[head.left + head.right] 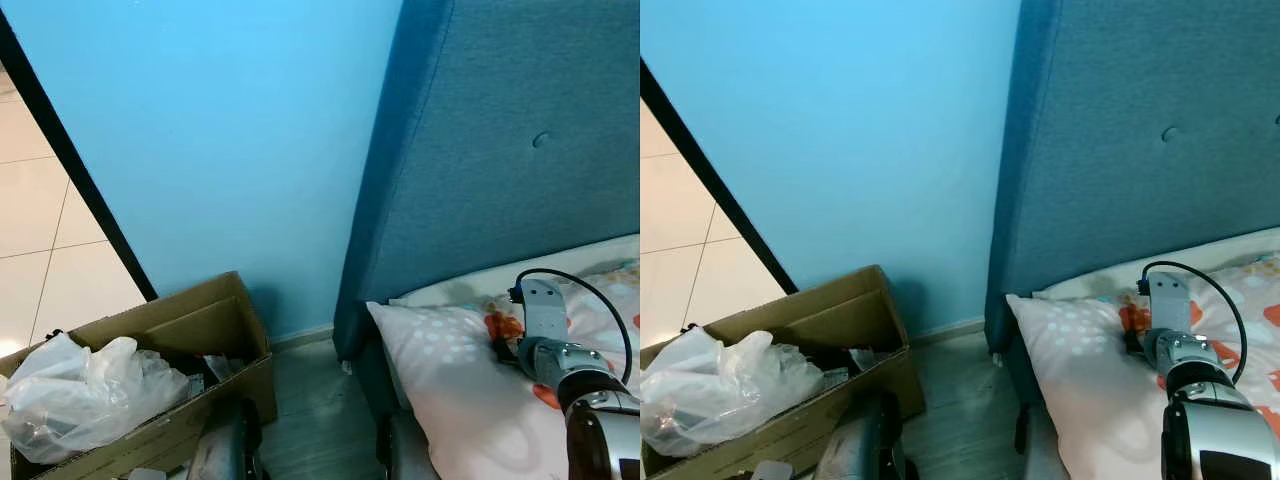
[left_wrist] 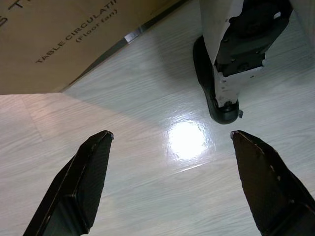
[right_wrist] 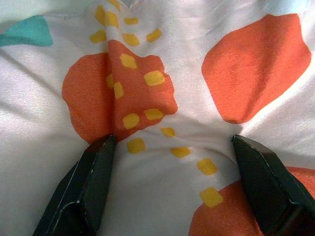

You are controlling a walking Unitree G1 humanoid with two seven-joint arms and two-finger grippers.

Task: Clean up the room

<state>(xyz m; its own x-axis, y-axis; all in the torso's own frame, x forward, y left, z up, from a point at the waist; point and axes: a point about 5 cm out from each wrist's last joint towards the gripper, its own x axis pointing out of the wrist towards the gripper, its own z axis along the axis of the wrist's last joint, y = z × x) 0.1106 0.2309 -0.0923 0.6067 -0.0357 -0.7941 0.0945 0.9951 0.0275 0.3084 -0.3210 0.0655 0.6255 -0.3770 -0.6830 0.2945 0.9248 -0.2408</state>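
Right gripper [image 3: 170, 142] spread, fingertips pressed into spotted pillow [image 1: 450, 370], left gripper [image 2: 170, 137] released above floor [image 2: 147, 187], cardboard box [image 2: 59, 39] at 11 o'clock printed "TABLE CIRCULATI… (Floor fan)".

Room backdrop
A blue wall [image 1: 200, 130] and teal headboard [image 1: 520, 150] rose beyond the right gripper [image 3: 172, 138]; pale floor [image 2: 147, 73] lay below the left gripper [image 2: 171, 132].

Pillow [image 1: 455, 375] — white with orange and yellow blotches — lying flat at the bed's [image 1: 600, 262] head, slightly dented.
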